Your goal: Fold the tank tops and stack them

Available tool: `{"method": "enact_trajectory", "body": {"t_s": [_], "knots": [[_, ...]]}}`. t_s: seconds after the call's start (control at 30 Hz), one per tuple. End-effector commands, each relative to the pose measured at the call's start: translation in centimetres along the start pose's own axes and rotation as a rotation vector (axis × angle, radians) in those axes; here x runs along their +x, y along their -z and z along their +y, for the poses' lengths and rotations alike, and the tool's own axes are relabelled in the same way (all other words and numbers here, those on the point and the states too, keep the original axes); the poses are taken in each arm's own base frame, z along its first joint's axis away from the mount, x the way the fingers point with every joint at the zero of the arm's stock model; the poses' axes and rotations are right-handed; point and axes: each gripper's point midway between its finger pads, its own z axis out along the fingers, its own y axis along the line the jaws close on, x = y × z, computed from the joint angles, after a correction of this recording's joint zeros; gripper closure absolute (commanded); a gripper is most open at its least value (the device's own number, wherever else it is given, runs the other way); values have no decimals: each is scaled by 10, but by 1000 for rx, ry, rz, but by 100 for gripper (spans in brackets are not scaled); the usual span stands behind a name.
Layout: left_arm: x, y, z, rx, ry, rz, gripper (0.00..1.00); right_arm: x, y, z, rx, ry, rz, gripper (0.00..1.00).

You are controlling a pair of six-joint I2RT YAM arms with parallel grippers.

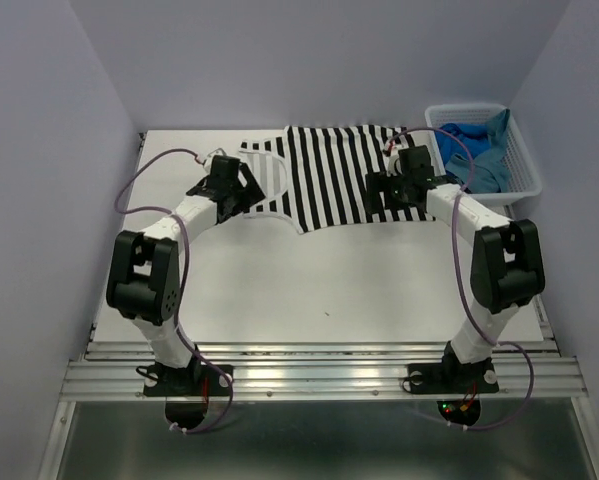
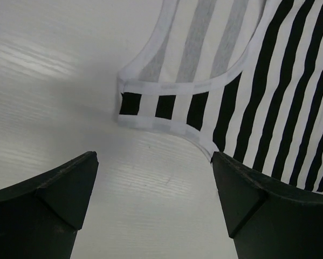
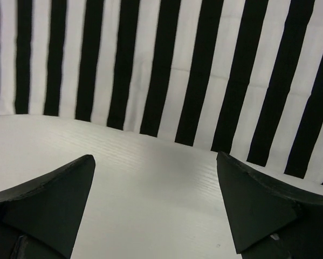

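A black-and-white striped tank top (image 1: 329, 175) lies spread flat at the back middle of the table. Its strap end (image 2: 166, 105) points left and its hem (image 3: 166, 124) lies near the right arm. My left gripper (image 1: 237, 188) hovers at the strap end, open, with bare table between its fingers (image 2: 53, 189). My right gripper (image 1: 394, 185) stands open over the right part of the top, just short of the hem edge, nothing between its fingers (image 3: 258, 199). Blue tank tops (image 1: 479, 150), teal and brighter blue, lie bunched in the basket.
A white lattice basket (image 1: 524, 160) stands at the back right corner. Bare white table (image 1: 329, 290) stretches between the arms and the near edge. Walls close in on the left, right and back.
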Motion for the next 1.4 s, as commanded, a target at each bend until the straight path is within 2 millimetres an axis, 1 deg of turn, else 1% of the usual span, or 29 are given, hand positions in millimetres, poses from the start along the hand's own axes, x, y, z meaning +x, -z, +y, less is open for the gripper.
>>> {"method": "enact_trajectory", "body": {"t_s": [0.0,0.07,0.13,0.17,0.2,0.27,0.3,0.37,0.5,0.6,0.63,0.73,0.77,0.8,0.83,0.87,0.9,0.93,0.97,1.0,1.03,1.07,1.1,1.2,1.23,1.27,1.3,1.33,1.37], "knots": [[0,-10,-57,131,-48,19,1,-35,-11,-20,114,-28,-80,0],[0,-18,-75,169,-53,31,1,-29,-28,-28,142,-36,-50,0],[12,-33,-88,199,-63,77,1,-33,-35,-41,163,-57,-51,0],[15,-37,-90,202,-65,88,1,-27,-46,-43,165,-63,-29,0],[24,-47,-90,192,-71,109,1,-32,-49,-50,167,-82,-37,0],[24,-55,-92,189,-74,109,1,-30,-56,-62,166,-107,-27,0],[24,-60,-91,181,-78,107,1,-22,-66,-61,152,-113,-4,0],[30,-71,-87,155,-89,124,1,-18,-71,-67,157,-125,9,0],[44,-89,-73,97,-101,166,1,5,-85,-67,155,-152,64,0],[49,-93,-59,51,-104,176,1,27,-84,-58,115,-188,107,0],[50,-95,-48,22,-103,181,1,39,-80,-55,106,-208,130,0],[49,-95,-32,-10,-95,182,1,58,-71,-40,61,-292,144,0],[49,-96,-26,-20,-90,186,1,65,-67,-27,37,-302,151,0],[46,-97,-16,-37,-80,190,1,81,-59,-17,21,-311,157,0],[45,-98,-11,-44,-80,193,1,90,-56,2,5,-320,173,0],[44,-98,-7,-51,-81,196,1,99,-52,13,0,-321,187,0],[41,-99,-5,-56,-81,194,1,102,-45,25,-10,-314,185,0],[38,-102,1,-65,-79,196,1,125,-40,35,1,-328,233,0],[33,-103,-1,-64,-94,190,1,137,-36,60,-20,-297,255,0],[29,-105,1,-75,-98,182,1,142,-29,74,-32,-288,254,0],[28,-110,6,-87,-104,185,1,162,-23,89,-50,-309,290,0],[20,-113,1,-79,-116,174,1,170,-19,106,-77,-306,300,0],[24,-120,7,-94,-121,193,1,179,-10,146,-159,-279,309,0],[3,-129,-6,-71,-157,157,1,180,4,210,-292,-215,301,0],[1,-136,-5,-78,-170,154,1,190,12,247,-368,-134,315,0],[-15,-137,-15,-61,-180,118,1,172,17,276,-434,-90,274,0],[-16,-144,-13,-69,-198,119,1,176,25,301,-496,-12,274,0],[-21,-145,-17,-63,-204,116,1,176,21,313,-515,11,281,0],[-34,-142,-28,-45,-209,101,1,155,23,329,-560,17,246,0]]}}
